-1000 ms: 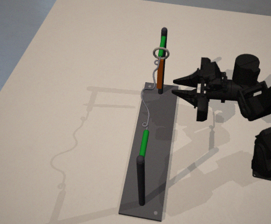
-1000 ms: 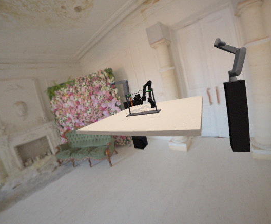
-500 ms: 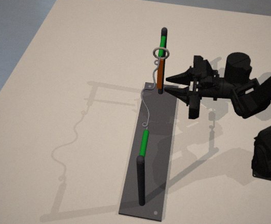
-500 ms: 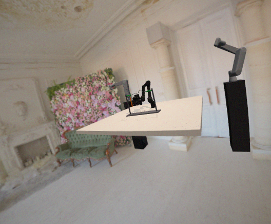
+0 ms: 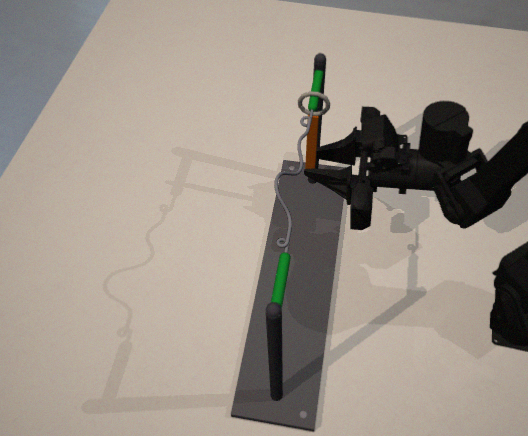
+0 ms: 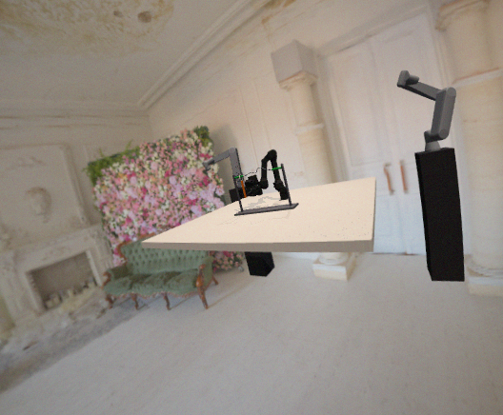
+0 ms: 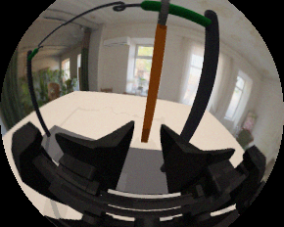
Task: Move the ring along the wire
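Observation:
The metal ring (image 5: 300, 103) (image 7: 165, 7) hangs around the green part (image 5: 318, 81) (image 7: 188, 13) beside the far post (image 5: 320, 63) (image 7: 205, 83). Its orange handle (image 5: 312, 140) (image 6: 244, 189) (image 7: 153, 83) hangs down. My gripper (image 5: 312, 160) (image 7: 147, 125) is partly open, with its fingertips at the handle's lower end, one on each side in the top view. In the wrist view the handle's lower end shows between the tips; contact cannot be told. The other green part (image 5: 280, 277) (image 7: 32, 55) is beside the near post (image 5: 275, 355) (image 7: 36, 105).
The thin grey wire (image 5: 289, 215) (image 7: 73, 21) bends between the green parts, with a small loop near each. Both posts stand on a dark base plate (image 5: 303, 270) (image 7: 142, 171) on the table (image 5: 173, 70). The arm reaches in from the right in the top view.

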`<act>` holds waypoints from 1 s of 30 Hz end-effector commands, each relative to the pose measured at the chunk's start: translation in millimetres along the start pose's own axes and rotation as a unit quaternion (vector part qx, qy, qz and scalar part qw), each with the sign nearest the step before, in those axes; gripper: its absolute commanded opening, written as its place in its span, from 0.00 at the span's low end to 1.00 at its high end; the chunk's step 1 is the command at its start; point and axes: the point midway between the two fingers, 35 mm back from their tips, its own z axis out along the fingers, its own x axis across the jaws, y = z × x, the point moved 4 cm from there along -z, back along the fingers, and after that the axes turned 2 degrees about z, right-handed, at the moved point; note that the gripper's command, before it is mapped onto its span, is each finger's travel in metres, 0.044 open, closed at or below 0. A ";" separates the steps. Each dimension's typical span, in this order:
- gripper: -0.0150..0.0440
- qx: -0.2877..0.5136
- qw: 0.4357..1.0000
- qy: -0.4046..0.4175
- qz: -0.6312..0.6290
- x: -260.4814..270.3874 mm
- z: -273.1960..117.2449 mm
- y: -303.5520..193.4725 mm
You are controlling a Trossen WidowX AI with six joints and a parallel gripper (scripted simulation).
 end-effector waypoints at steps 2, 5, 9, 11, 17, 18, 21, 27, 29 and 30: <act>0.53 0.000 1.000 -0.001 0.004 -0.6 9.3 -1.2; 0.53 0.000 1.000 -0.001 0.004 -0.2 14.1 -1.4; 0.53 -0.001 1.000 -0.001 0.004 0.5 20.6 -1.7; 0.53 -0.001 1.000 -0.001 0.004 1.0 23.9 -1.9; 0.53 -0.002 1.000 -0.001 0.004 1.3 26.3 -2.1; 0.53 -0.002 1.000 -0.001 0.004 1.3 26.3 -2.1; 0.53 -0.002 1.000 -0.001 0.004 1.3 26.3 -2.1; 0.53 -0.002 1.000 -0.001 0.004 1.3 26.3 -2.1; 0.53 -0.002 1.000 -0.001 0.004 1.3 26.3 -2.1; 0.53 -0.002 1.000 -0.001 0.004 1.3 26.3 -2.1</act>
